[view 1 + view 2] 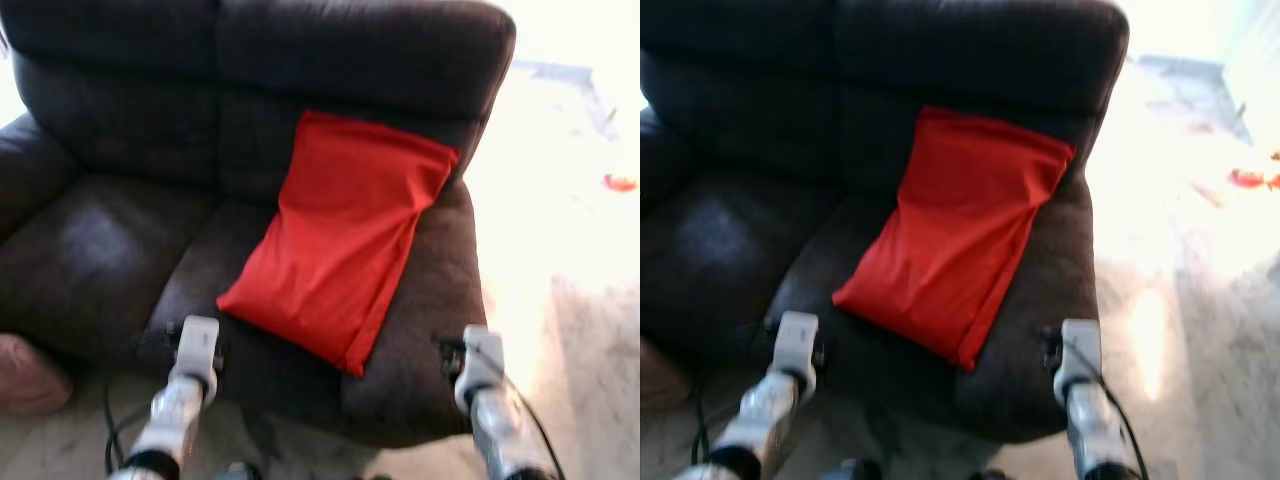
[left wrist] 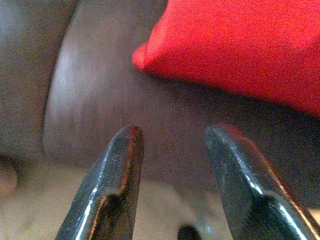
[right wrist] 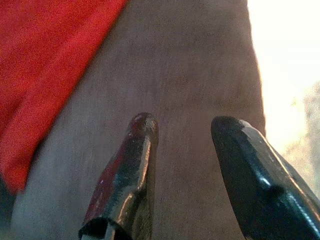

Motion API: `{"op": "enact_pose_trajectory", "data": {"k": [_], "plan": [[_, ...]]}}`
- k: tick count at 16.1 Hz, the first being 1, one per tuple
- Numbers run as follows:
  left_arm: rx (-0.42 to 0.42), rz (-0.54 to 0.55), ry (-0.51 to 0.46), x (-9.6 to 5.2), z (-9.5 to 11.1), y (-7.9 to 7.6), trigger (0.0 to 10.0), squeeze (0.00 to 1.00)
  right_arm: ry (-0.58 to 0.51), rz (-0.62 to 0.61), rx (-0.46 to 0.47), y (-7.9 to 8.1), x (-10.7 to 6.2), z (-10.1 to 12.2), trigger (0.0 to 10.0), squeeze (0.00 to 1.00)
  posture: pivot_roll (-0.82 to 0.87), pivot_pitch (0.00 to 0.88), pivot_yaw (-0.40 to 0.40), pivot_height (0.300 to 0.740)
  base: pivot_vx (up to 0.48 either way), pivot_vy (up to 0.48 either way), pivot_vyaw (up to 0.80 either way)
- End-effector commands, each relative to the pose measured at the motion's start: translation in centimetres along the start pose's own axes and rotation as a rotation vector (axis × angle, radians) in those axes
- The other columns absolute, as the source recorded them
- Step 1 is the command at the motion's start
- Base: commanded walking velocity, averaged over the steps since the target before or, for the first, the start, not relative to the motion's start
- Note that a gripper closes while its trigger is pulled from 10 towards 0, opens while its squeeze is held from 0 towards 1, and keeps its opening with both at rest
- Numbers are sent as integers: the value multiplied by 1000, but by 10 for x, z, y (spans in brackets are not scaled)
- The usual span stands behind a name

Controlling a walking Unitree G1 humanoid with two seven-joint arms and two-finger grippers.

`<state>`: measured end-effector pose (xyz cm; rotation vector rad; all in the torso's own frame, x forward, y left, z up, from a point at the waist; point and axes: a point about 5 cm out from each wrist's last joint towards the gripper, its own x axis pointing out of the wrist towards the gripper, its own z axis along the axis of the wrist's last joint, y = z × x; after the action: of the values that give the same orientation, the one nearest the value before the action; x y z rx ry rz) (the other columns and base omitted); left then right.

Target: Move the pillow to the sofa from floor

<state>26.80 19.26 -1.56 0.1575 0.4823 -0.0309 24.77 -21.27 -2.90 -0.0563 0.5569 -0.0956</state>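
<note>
A red pillow (image 1: 342,235) lies on the right seat of the dark brown sofa (image 1: 110,240), its top leaning against the backrest. My left gripper (image 2: 172,135) hovers open near the seat's front edge, just short of the pillow's (image 2: 240,45) lower corner, with nothing between its fingers (image 2: 120,165). Over the right side of the seat my right gripper (image 3: 182,125) is open too, the pillow (image 3: 45,65) off to one side of it. Both silver arms (image 1: 185,385) reach up from the bottom of the eye views.
The sofa's left seat (image 1: 90,250) is bare. A pinkish cushion or pouf (image 1: 28,375) sits on the floor at the left front corner. Bright sunlit floor (image 1: 560,220) stretches to the right of the sofa, with a small red object (image 1: 619,183) on it.
</note>
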Motion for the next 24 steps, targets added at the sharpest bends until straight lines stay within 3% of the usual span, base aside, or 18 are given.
{"op": "enact_pose_trajectory", "data": {"k": [1,2,4,8,17,20,24], "plan": [[14,-2,114,-9,-27,1,10000,0,72,10,-29,0,-7,-21,10000,0,25,25,-37,740,0,0,0],[34,6,200,-19,-48,5,10000,0,135,7,-30,0,-13,-38,10000,0,19,18,-36,740,0,0,0],[30,32,262,-29,-66,11,10000,0,186,6,-6,-1,-20,-54,10000,0,19,10,-37,740,0,0,0],[33,68,330,-40,-83,16,10000,0,254,28,-11,0,-29,-71,10000,0,30,0,-50,740,0,0,0],[11,71,301,-34,-76,13,10000,0,270,75,13,17,-28,-73,10000,0,26,20,-40,740,0,0,0],[20,78,320,-37,-80,14,10000,0,328,59,16,20,-35,-86,10000,0,30,45,-36,740,0,0,0],[34,73,334,-39,-84,15,10000,0,328,69,16,24,-35,-86,10000,0,29,68,-36,740,0,0,0]]}}
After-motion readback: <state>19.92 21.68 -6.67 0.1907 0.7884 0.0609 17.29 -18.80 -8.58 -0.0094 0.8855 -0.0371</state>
